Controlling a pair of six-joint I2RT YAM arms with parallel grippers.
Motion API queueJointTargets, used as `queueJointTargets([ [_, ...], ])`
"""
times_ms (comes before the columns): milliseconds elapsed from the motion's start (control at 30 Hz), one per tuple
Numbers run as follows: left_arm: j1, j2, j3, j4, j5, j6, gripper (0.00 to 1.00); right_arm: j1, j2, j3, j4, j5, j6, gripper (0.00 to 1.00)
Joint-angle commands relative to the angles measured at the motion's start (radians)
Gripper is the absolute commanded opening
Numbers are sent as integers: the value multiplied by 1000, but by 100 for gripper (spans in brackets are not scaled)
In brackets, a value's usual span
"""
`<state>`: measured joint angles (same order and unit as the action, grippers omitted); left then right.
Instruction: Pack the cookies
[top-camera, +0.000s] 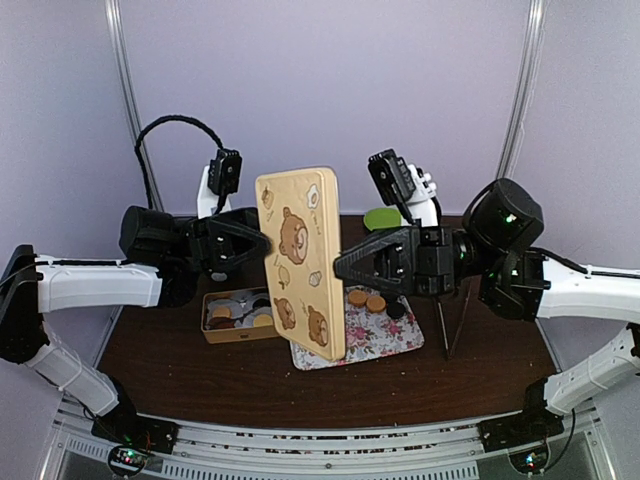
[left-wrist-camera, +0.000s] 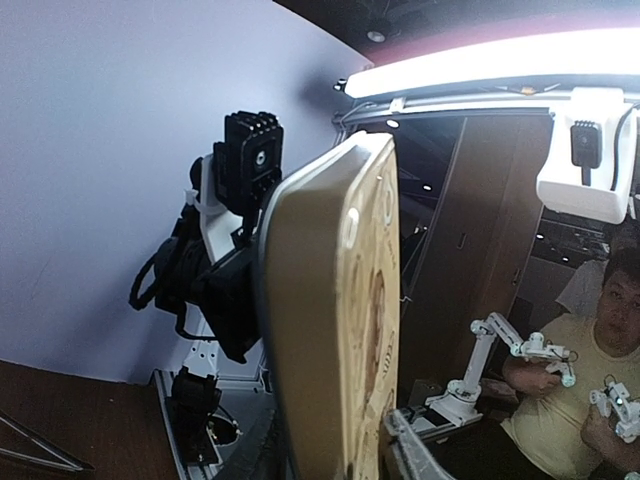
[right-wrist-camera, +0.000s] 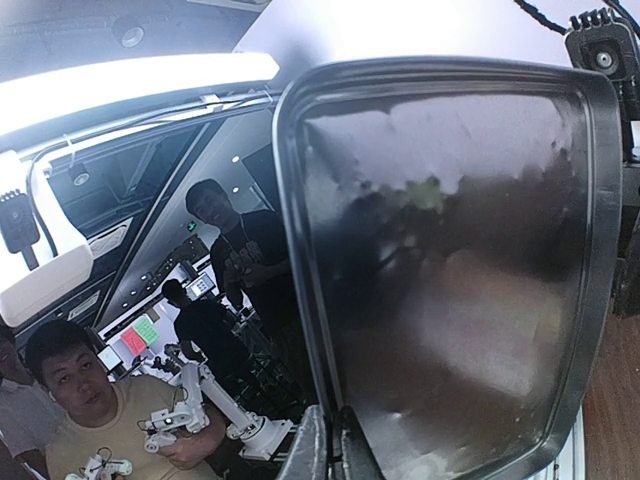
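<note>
The right claw clamps the lid (top-camera: 298, 255), held upright above the bench (top-camera: 200, 380): left claw (top-camera: 262, 245) still closing on its left edge, right claw (top-camera: 340, 265) opposite. Some cookies (top-camera: 365, 299) lie on the floral tray (top-camera: 400, 335); others sit in the open tin (top-camera: 240, 335).

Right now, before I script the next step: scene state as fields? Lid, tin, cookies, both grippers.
lid: cream, bear print, held upright in the air between both arms
left gripper: closing on the lid's left edge
right gripper: shut on the lid's right edge
tin: open on the table, left of the lid
cookies in tin: several, count unclear
cookies on tray: two orange, one black
floral tray: flat, right of the tin
green dish: far side, partly hidden
</note>
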<state>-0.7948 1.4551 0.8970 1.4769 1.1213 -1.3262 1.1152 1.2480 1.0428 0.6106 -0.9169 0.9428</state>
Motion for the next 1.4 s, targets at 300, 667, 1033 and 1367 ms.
queueJointTargets([
  [300, -20, -3, 43, 58, 39, -1, 2, 5, 5, 25, 15, -20, -21, 0],
  [667, 211, -92, -48, 58, 17, -96, 0, -83, -231, -94, -516, 373, -367, 65],
  [1033, 413, -432, -98, -1357, -445, 701, 0, -140, -112, -244, -719, 780, -331, 63],
  [1367, 424, -482, -362, -1132, -724, 329, 0, -140, 136, -214, -231, 585, -79, 64],
])
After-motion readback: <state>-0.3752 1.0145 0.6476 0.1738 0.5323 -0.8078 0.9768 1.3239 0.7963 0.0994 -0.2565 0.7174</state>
